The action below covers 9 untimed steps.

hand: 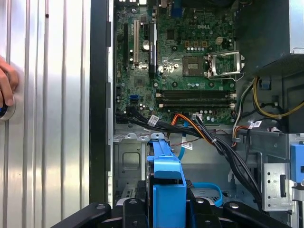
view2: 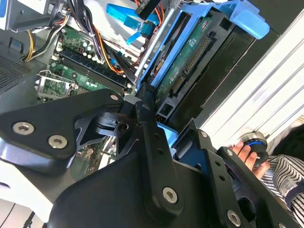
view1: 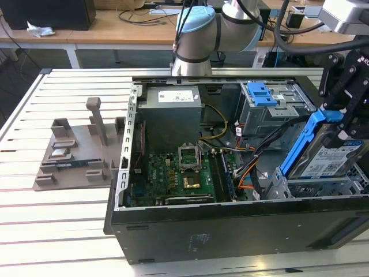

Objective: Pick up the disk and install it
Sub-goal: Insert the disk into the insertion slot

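One black gripper (view1: 339, 109) is clamped on the disk (view1: 330, 157), its fingers pinching the blue rail along the upper edge. The disk hangs tilted below the gripper, label showing, with its lower end inside the open computer case (view1: 173, 231). The grey drive cage (view1: 282, 112) stands just beside the gripper, and the motherboard (view1: 173, 179) lies farther off.
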Each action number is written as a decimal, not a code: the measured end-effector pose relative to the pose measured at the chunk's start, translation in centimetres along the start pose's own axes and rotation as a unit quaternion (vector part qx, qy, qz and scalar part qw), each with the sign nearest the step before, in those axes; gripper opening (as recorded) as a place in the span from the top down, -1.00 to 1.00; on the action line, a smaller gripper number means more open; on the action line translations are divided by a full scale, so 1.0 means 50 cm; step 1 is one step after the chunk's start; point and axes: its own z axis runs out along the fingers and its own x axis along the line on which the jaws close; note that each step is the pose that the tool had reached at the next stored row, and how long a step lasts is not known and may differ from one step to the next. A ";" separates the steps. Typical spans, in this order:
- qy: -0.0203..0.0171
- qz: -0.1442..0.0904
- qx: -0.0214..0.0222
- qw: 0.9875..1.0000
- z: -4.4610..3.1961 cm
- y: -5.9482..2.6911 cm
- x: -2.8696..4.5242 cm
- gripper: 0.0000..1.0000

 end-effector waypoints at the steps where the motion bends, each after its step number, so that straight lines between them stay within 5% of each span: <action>1: 0.000 0.000 0.000 1.000 0.001 0.000 0.000 0.26; 9: 0.000 0.000 0.000 1.000 0.012 -0.001 0.000 0.26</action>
